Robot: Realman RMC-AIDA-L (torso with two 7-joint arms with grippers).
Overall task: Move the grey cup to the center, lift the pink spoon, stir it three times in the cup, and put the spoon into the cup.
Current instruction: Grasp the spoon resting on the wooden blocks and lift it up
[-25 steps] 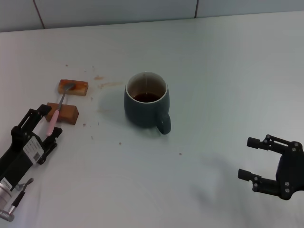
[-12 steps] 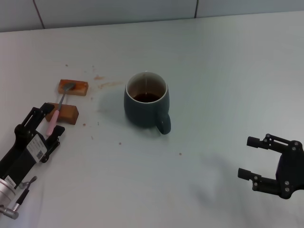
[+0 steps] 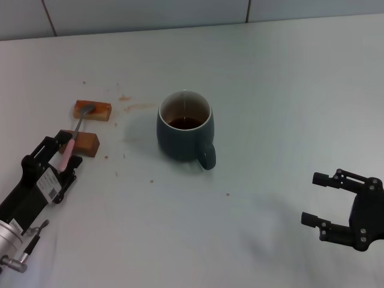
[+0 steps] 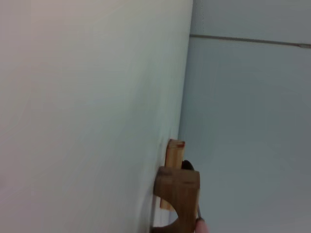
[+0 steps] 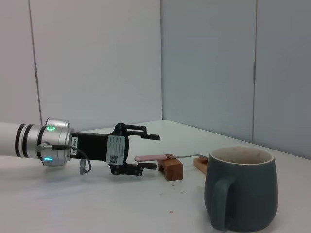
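The grey cup (image 3: 185, 126) stands upright mid-table with dark liquid inside and its handle toward me; it also shows in the right wrist view (image 5: 240, 187). The pink spoon (image 3: 78, 123) lies across two wooden blocks, with its metal bowl on the far block and its pink handle (image 5: 150, 158) jutting past the near one. My left gripper (image 3: 67, 150) is open, with its fingers on either side of the handle's end (image 5: 147, 152). My right gripper (image 3: 311, 199) is open and empty, low at the right, apart from the cup.
The two brown wooden blocks (image 3: 92, 110) (image 3: 82, 143) sit left of the cup and also show in the left wrist view (image 4: 177, 187). Small brown stains (image 3: 133, 107) and crumbs lie between the blocks and the cup. A tiled wall runs along the table's far edge.
My left gripper has moved forward toward the blocks, so its open fingers now straddle the spoon's pink handle. The cup, spoon and right gripper have not moved.
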